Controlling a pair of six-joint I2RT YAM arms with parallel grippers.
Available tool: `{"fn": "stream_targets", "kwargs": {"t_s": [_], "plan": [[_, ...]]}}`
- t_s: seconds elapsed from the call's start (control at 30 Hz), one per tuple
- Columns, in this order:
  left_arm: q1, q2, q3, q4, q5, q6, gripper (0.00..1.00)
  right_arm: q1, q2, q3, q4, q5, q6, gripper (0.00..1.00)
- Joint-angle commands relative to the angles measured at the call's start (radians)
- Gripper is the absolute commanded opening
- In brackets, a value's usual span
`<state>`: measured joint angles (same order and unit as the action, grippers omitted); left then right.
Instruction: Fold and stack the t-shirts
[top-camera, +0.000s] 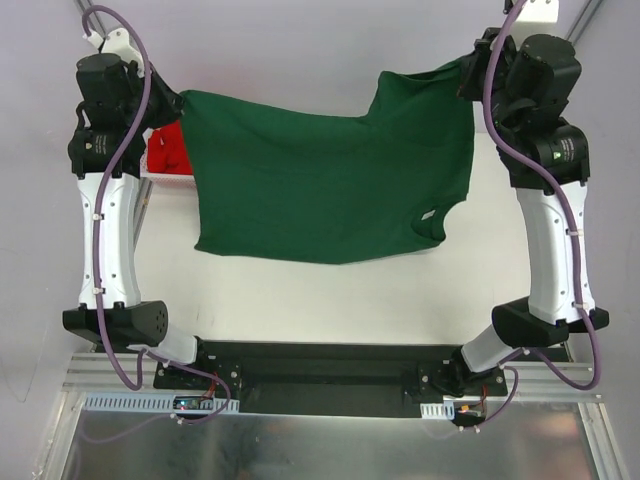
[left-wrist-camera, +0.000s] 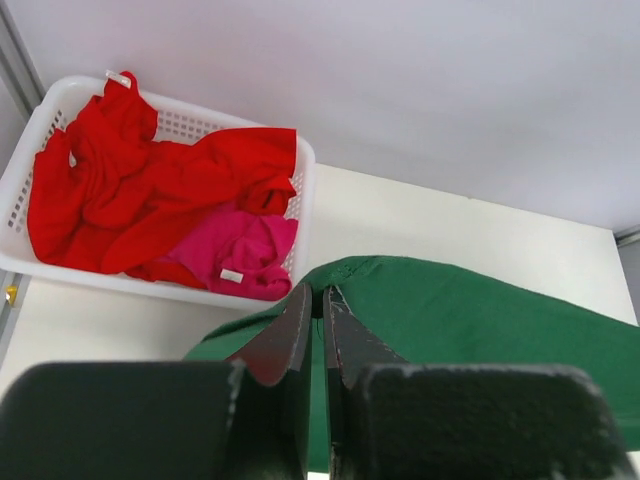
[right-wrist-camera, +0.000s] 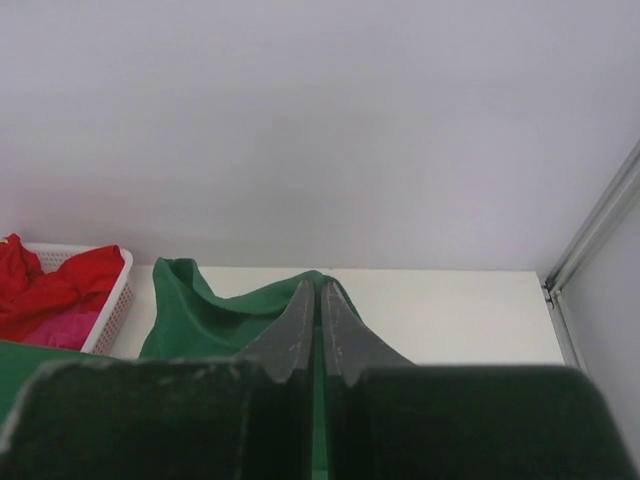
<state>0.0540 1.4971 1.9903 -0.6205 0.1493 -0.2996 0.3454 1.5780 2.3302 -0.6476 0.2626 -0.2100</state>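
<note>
The dark green t-shirt (top-camera: 320, 185) hangs stretched between both grippers above the table, its lower edge toward the arms and its neck opening at the lower right. My left gripper (top-camera: 182, 106) is shut on the shirt's far left corner, with green cloth pinched at its tips (left-wrist-camera: 318, 291). My right gripper (top-camera: 470, 75) is shut on the far right corner, and cloth (right-wrist-camera: 200, 310) drapes from its tips (right-wrist-camera: 318, 286). A red t-shirt (left-wrist-camera: 150, 200) and a magenta-pink t-shirt (left-wrist-camera: 240, 248) lie crumpled in the basket.
The white mesh basket (left-wrist-camera: 306, 170) stands at the table's far left, partly hidden behind the left arm (top-camera: 112, 200) in the top view. A grey wall rises behind the table. A metal frame post (right-wrist-camera: 595, 225) runs along the right side.
</note>
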Motion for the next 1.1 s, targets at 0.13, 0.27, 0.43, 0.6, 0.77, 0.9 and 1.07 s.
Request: {"fn": "stream_targets", "kwargs": {"t_s": [0.13,0.27,0.43,0.6,0.77,0.9,1.07], "plan": [[0.006,-0.142,0.082,0.007,0.001,-0.001,0.00,-0.016,-0.072,0.136,0.192,-0.143,0.029,0.01],[0.006,-0.166,0.159,0.007,-0.010,-0.032,0.00,-0.016,-0.090,0.143,0.242,-0.200,0.070,0.01],[0.006,-0.173,0.252,0.004,-0.036,-0.053,0.00,-0.016,-0.116,0.161,0.302,-0.183,0.055,0.01],[0.006,-0.210,0.272,0.002,-0.056,-0.065,0.00,-0.016,-0.168,0.170,0.351,-0.161,0.015,0.01],[0.006,-0.245,0.306,0.001,-0.056,-0.078,0.00,-0.016,-0.193,0.172,0.341,-0.146,0.004,0.01],[0.006,-0.279,0.298,-0.001,-0.068,-0.076,0.00,-0.016,-0.217,0.164,0.324,-0.151,0.006,0.01],[0.006,-0.298,0.275,-0.008,-0.063,-0.065,0.00,-0.016,-0.236,0.166,0.310,-0.149,-0.012,0.01]]}}
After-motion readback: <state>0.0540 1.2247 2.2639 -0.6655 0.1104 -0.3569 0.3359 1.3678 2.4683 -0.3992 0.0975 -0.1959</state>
